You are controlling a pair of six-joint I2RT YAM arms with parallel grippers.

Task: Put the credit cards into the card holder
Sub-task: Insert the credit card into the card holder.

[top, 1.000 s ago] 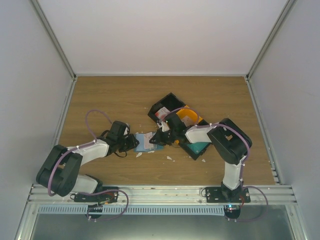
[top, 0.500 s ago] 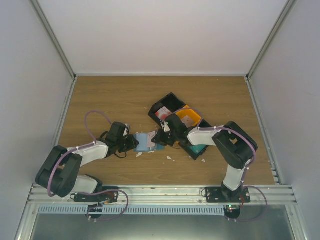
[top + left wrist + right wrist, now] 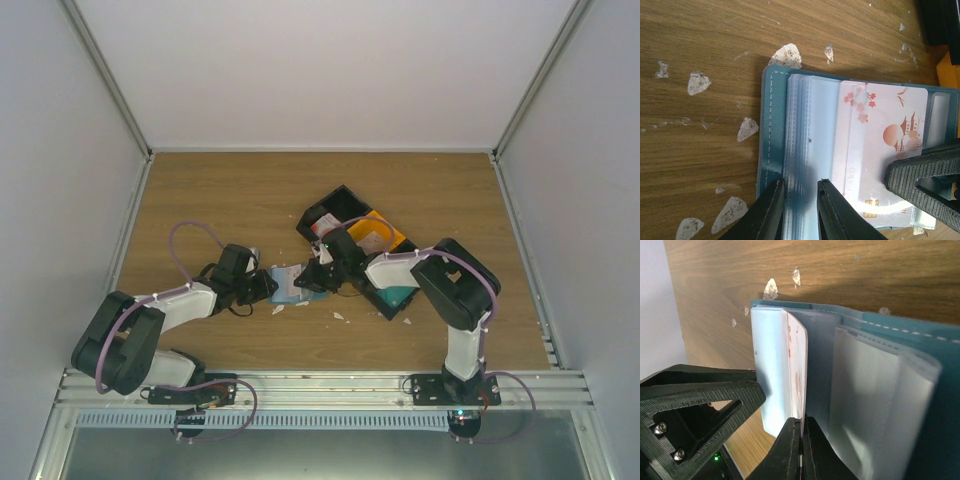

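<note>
1. Flanking the card holder near the middle of the wooden table, the two arms reach in from opposite sides. The holder lies open and flat on the wood. The left gripper sits at its left edge and the right gripper at its right. Just behind the right arm stands a black tray with an orange compartment; a green-teal block shows at its near end. White scraps dot the wood close by.

2. From the left wrist, the left fingers are parted over the near edge of the holder's pale striped pocket sleeves. A credit card, pinkish white with blossoms, a pagoda and a round sun, lies over the pockets inside the teal cover. One finger of the right gripper overlaps its lower right part.

3. From the right wrist, the right fingers are pinched tight on the card's near edge. The card appears edge-on among the pale sleeves, slightly bowed. Whether its far edge sits inside a slot cannot be told. The left gripper fills the lower left, touching the sleeves, and the stitched teal cover runs along the upper right.
</note>
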